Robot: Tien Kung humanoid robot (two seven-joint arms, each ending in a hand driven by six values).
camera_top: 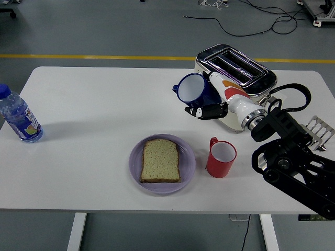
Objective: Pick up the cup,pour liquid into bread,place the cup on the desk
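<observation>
Within the right hand's fingers: blue cup.

No words or numbers can be read; the bottle label is too small to read.

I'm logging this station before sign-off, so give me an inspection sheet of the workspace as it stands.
Surface: white table, no spills seen.
Job's things: blue cup held above the table, tilted, mouth toward the camera; bread slice on purple plate.
Clutter: red mug right of the plate; toaster at the back; water bottle at the left edge.
Hands: right hand grips the cup; left not in view.
Cables: black cable looping at the right arm; cables on the floor.
Surroundings: grey floor, yellow line.
</observation>
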